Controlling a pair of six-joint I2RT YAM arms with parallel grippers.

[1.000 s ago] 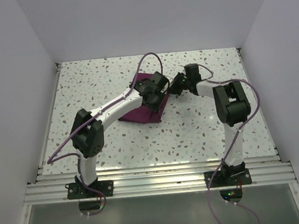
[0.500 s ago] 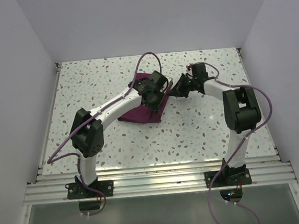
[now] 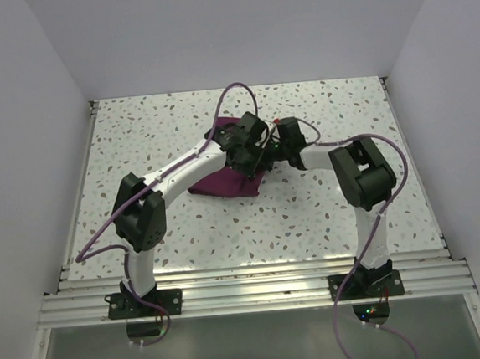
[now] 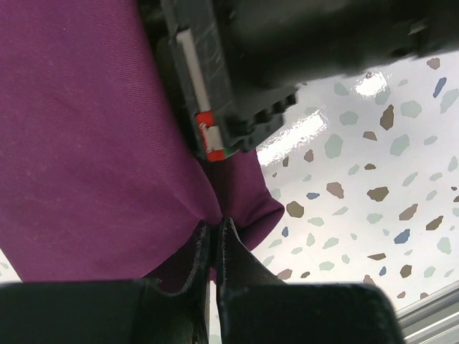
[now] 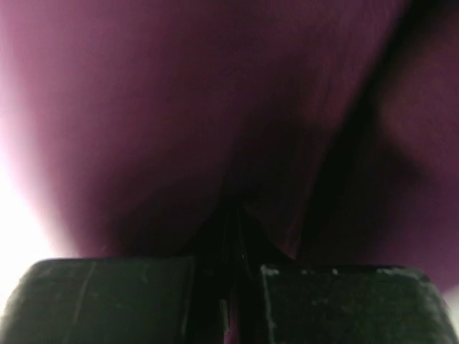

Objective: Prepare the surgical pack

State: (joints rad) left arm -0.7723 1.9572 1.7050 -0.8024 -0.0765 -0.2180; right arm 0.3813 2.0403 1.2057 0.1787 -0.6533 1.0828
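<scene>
The plum-purple cloth [image 3: 222, 183] lies folded into a bundle in the middle of the speckled table. My left gripper [image 3: 254, 151] sits over its right side, toward the near right corner, shut on a fold of the cloth [image 4: 93, 143] at the fingertips [image 4: 214, 228]. My right gripper [image 3: 274, 146] meets it from the right. It is shut on the cloth [image 5: 179, 93], which fills its wrist view, at the fingertips [image 5: 231, 209]. The right gripper's black body [image 4: 301, 50] shows just beyond the left jaws. The steel tray, scissors, gauze and packets are not in view.
The terrazzo table [image 3: 151, 128] is walled in white on the left, back and right. An aluminium rail [image 3: 257, 283] runs along the near edge by the arm bases. Purple cables loop above both arms.
My right gripper has moved left to the cloth's right edge, beside my left gripper, and its elbow has swung inward. My left arm and the cloth have barely moved.
</scene>
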